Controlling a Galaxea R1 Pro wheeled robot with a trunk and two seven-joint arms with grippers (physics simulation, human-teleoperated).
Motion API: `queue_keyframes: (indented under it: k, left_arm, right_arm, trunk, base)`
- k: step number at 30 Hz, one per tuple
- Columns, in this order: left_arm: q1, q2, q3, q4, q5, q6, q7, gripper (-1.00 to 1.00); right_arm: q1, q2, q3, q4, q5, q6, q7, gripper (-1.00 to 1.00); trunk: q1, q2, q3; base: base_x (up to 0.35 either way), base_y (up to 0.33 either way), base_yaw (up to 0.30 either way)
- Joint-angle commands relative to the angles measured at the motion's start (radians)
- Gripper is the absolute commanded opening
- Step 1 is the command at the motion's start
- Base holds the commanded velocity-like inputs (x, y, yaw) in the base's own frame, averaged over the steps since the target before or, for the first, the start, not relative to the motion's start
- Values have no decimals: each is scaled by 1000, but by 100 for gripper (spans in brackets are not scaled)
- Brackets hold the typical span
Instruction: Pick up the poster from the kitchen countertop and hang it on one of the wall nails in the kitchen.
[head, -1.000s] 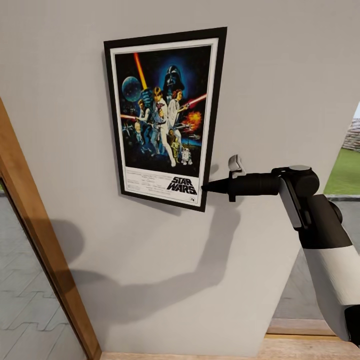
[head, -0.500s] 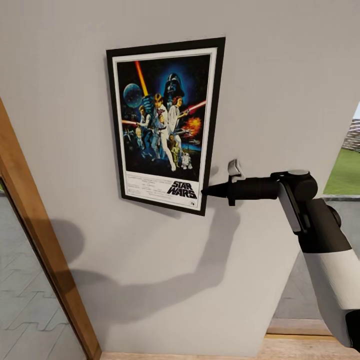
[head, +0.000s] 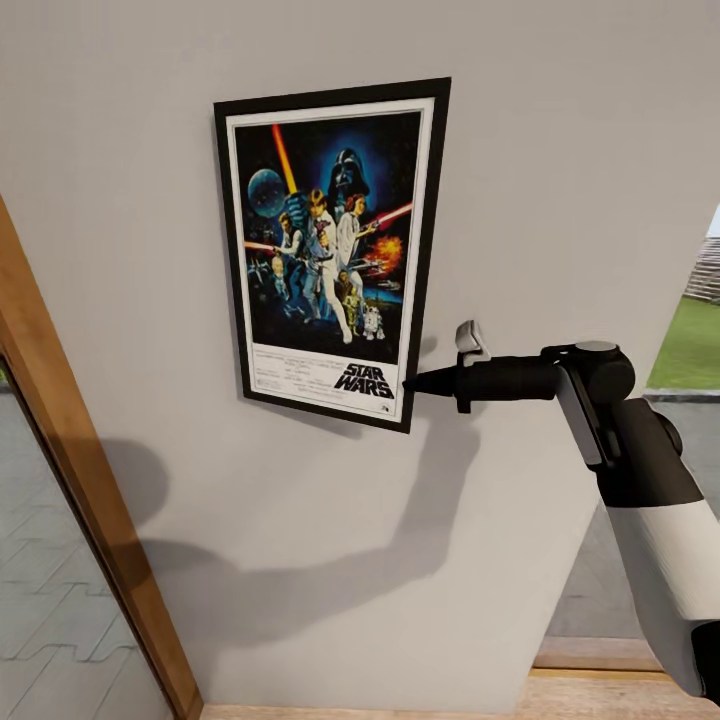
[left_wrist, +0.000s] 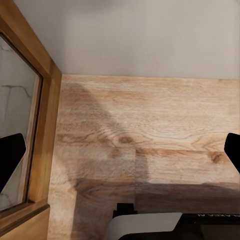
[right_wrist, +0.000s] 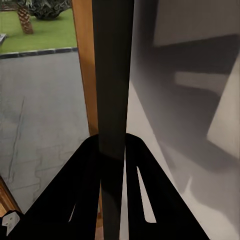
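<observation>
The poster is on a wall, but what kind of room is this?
Probably a room in a house, beside a door or window to outdoors. The poster is at a plain grey wall, a wooden frame stands beside it, the floor is wood planks, and grass shows outside.

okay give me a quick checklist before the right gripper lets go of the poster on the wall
1. Right gripper holding the poster: ok, its fingers are clamped on the frame's lower right edge.
2. Poster against the wall: not ok in the head view, its right side stands off it.
3. Poster level: not ok, it hangs slightly tilted.
4. Poster caught on a wall nail: cannot tell, no nail can be made out; any behind the frame would be hidden.
5. Left gripper out of the way: ok, open above the wooden floor, holding nothing.
6. Room to pull the right arm back: ok, nothing beside it.
</observation>
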Motion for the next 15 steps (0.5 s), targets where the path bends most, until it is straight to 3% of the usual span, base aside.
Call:
queue_keyframes:
  k: [1, 15]
  left_arm:
    - [0, -1, 5, -1, -4, -2, -7, 100]
    - [0, -1, 5, -2, -4, -2, -7, 100]
  right_arm:
    - [0, -1, 1, 0, -6, 8, -1, -100]
    - [0, 0, 0, 0, -6, 9, -1, -100]
  trunk:
    - [0, -1, 0]
    - [0, -1, 0]
  base:
    - [0, 0, 0]
    - [0, 0, 0]
